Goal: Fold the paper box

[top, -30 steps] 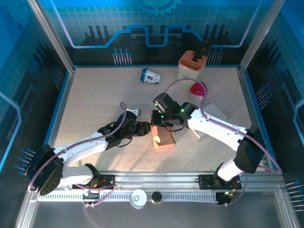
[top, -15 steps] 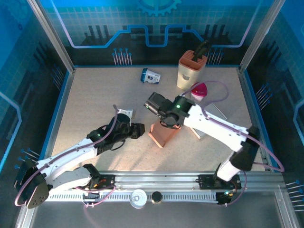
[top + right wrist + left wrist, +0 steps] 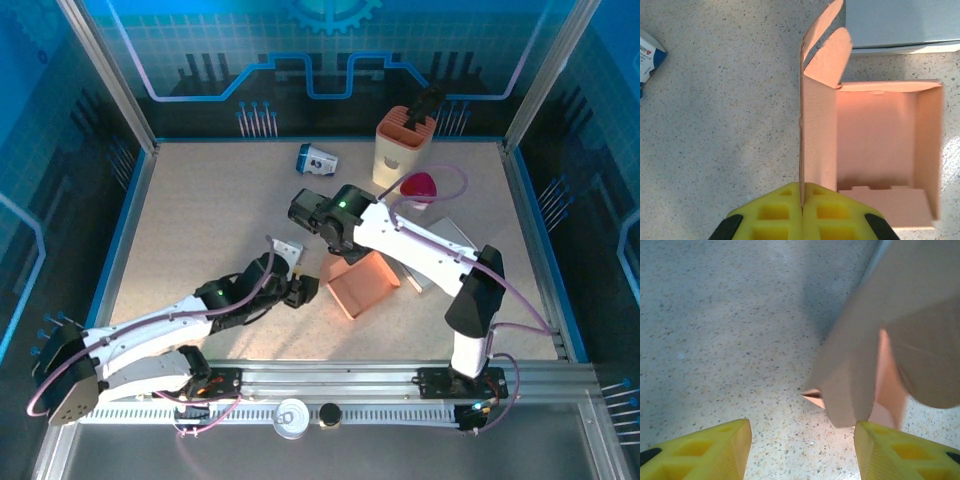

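Note:
The salmon-pink paper box (image 3: 364,287) lies open side up in the middle of the table. My right gripper (image 3: 336,250) is at its far-left corner, shut on the thin upright side wall (image 3: 815,135), which runs straight into the closed yellow fingertips of the right gripper (image 3: 802,196). The box's hollow (image 3: 880,140) lies to the right of that wall. My left gripper (image 3: 306,290) sits just left of the box, open, with bare table between its yellow fingers (image 3: 710,450). A pale box flap (image 3: 875,345) hangs just ahead of the left gripper (image 3: 802,445), apart from it.
A beige holder with a black tool (image 3: 402,140) and a magenta object (image 3: 419,187) stand at the back right. A blue-and-white packet (image 3: 316,159) lies at the back. A grey flat item (image 3: 446,246) lies right of the box. A tin (image 3: 292,417) rests on the front rail.
The box went from standing narrow to lying open side up, turned by the right gripper, which moved right and back. The left gripper drew back, came close again and opened wider.

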